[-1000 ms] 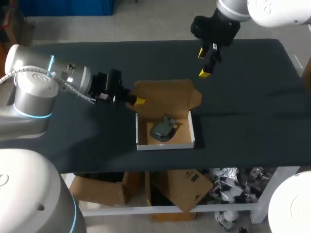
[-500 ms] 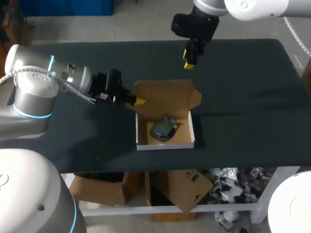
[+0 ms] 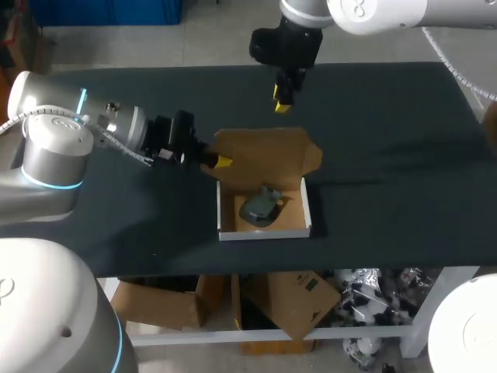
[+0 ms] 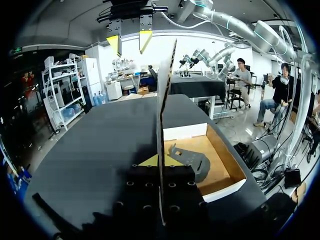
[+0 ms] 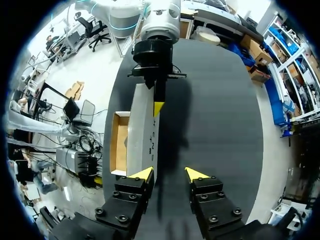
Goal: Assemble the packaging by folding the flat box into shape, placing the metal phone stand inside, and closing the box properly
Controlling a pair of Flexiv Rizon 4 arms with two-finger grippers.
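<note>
The left jaws pinched the raised lid point(image 3: 264, 155) of the cardboard box point(image 3: 264, 231), which sat on the desk point(image 3: 388, 140) holding the metal phone stand point(image 3: 260, 207), while the right jaws hung spread beyond the lid.

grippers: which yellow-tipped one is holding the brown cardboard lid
The left gripper: it pinches the upright brown cardboard lid by its edge. The right gripper hangs open, holding nothing.

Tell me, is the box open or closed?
Open. The box's lid stands upright, pinched between the left gripper's fingers, and the phone stand lies uncovered inside.
</note>
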